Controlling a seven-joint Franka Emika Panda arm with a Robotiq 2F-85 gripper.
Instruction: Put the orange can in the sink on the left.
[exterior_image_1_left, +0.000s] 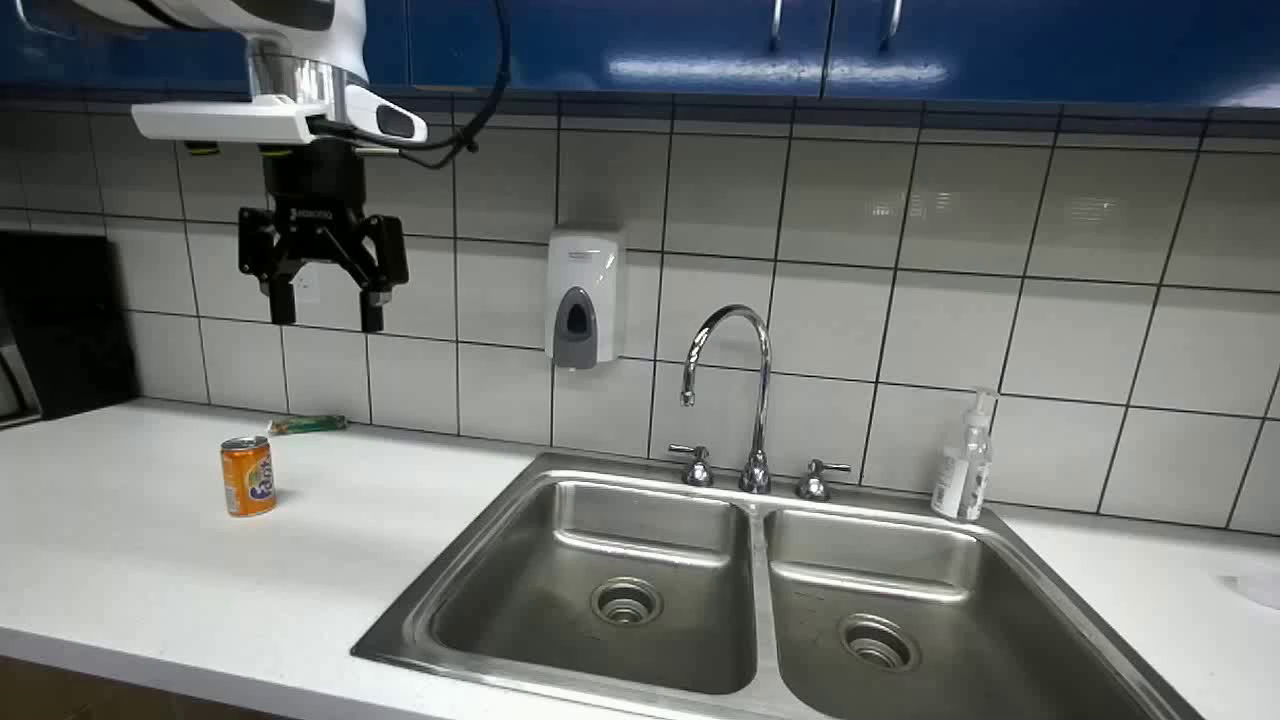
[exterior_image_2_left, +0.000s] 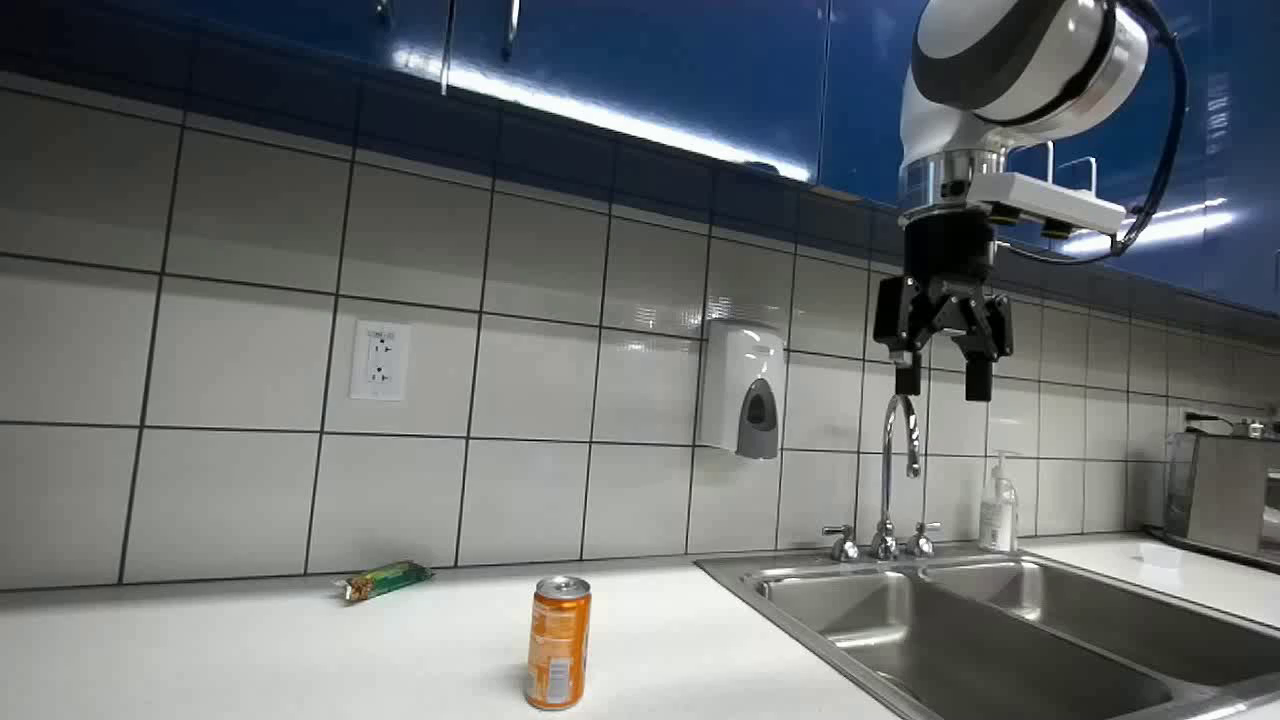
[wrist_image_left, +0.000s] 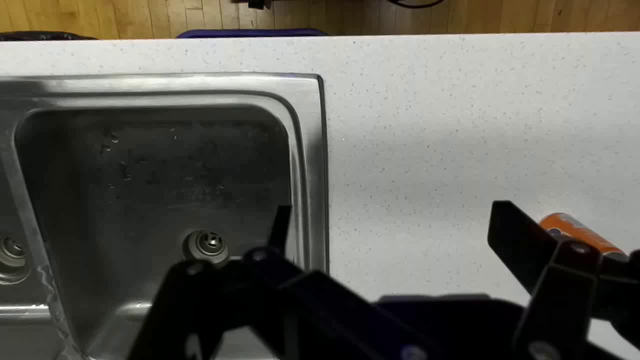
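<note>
The black two-fingered gripper (exterior_image_1_left: 327, 317) hangs up high from the white robot arm (exterior_image_1_left: 335, 42), well above the flat white counter (exterior_image_1_left: 130, 560). It is released: its two fingers (exterior_image_1_left: 372, 315) are spread, with a wide gap between them.

The small, round orange can with a shiny silver top (exterior_image_1_left: 249, 477) stands up straight on the counter in both exterior views, well apart from the gripper. In an exterior view the can (exterior_image_2_left: 558, 645) is at eight o'clock from the gripper. In an exterior view, with the silver, two-bowled metal sink (exterior_image_1_left: 762, 610) as the middle of the clock, the can is outside it, between nine and ten. The bent, shiny silver tap (exterior_image_1_left: 763, 400) is at twelve, the see-through pump bottle (exterior_image_1_left: 963, 478) is at two, and the white wall box with a grey front (exterior_image_1_left: 582, 305) is at eleven. A thin green wrapper (exterior_image_1_left: 308, 424) lies near the can, between one and two o'clock from it, close to the pale tiled wall (exterior_image_1_left: 505, 395). Shiny blue cupboards (exterior_image_1_left: 620, 35) run along the top of the wall.

In the wrist view the can (wrist_image_left: 580, 231) peeks out near three o'clock (a dark part of the gripper hides some of it), and the sink (wrist_image_left: 310, 150) is near nine.
</note>
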